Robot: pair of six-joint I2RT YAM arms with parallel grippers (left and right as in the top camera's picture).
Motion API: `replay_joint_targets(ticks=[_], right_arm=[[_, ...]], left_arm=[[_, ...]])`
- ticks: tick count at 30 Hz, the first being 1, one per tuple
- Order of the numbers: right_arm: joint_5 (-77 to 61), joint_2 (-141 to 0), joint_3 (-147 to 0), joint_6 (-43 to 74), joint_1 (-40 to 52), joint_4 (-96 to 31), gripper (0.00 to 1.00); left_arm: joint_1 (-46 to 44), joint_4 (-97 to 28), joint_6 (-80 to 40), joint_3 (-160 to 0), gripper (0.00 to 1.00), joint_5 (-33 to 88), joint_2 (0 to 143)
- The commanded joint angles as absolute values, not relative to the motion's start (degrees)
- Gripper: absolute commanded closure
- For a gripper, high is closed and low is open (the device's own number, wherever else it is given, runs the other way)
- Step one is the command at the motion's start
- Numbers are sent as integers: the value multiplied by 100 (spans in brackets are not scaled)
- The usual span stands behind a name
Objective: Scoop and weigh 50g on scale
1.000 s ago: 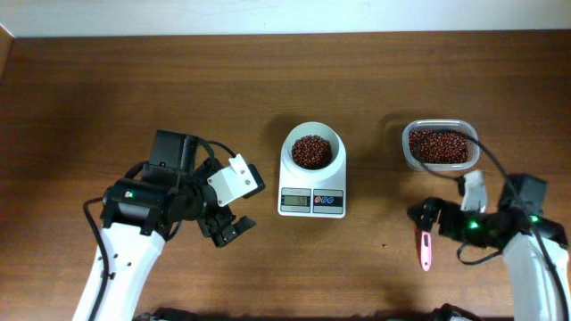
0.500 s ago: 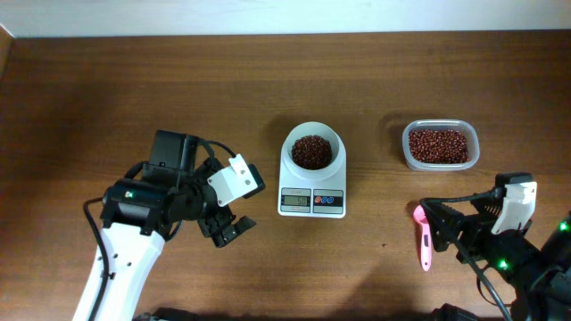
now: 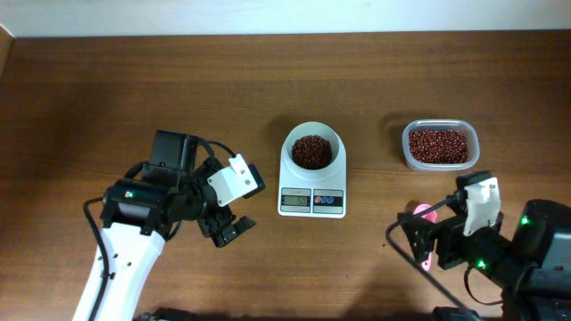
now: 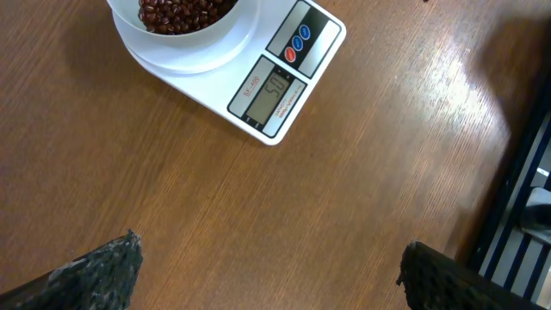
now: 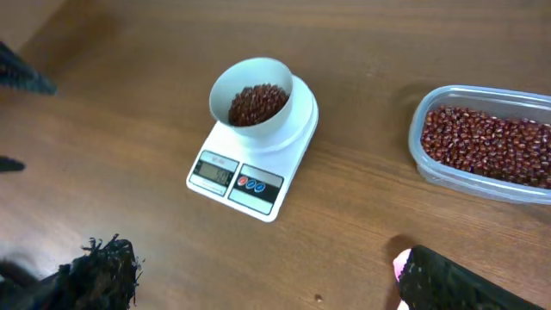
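The white scale (image 3: 311, 198) sits mid-table, its round white bowl (image 3: 311, 150) holding red beans. The left wrist view has the scale (image 4: 277, 93) ahead with digits on its display, and the right wrist view has the scale (image 5: 250, 175) and bowl (image 5: 251, 96) too. A pink scoop (image 3: 420, 211) lies on the table right of the scale, mostly hidden under my right gripper (image 3: 417, 242), which is open and holds nothing. Its tip (image 5: 400, 266) peeks out beside my right finger (image 5: 465, 282). My left gripper (image 3: 227, 229) hangs open left of the scale, over bare wood (image 4: 271, 275).
A clear plastic container of red beans (image 3: 438, 145) stands at the right, behind my right gripper, and shows as the container (image 5: 484, 142) in the right wrist view. One loose bean (image 5: 318, 299) lies on the wood.
The right arm has risen and turned, and its open gripper now covers the pink scoop lying on the table. The left arm and scale have not moved.
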State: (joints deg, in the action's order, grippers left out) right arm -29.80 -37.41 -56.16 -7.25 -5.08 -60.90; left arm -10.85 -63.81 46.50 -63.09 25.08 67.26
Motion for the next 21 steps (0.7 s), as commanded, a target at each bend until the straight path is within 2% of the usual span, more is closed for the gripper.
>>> replay_joint_targets(ticks=[1,9,13,16,21], right_arm=[[-2493,-3750,-5669,-701,-54,-6071,1],[-2497,-3607,-5627,-701,5,-6018,1],[-2497,-2768,-4768,-698,3,-5196,1],[-2648,-2128,-3695,-696,3,-4165,1],[-3017,-1041,-2056,-701,-1,-1372,1]], left_arm=[[-1059,-6390,4724,-6298,1,2571,6716],[-1059,-6390,4727,-6298,1,2571,6716],[-1059,-6390,4727,-6298,1,2571,6716],[-1059,-6390,4727,-6298,1,2571,6716],[-1059,-6390,4727,-6298,1,2571,6716]])
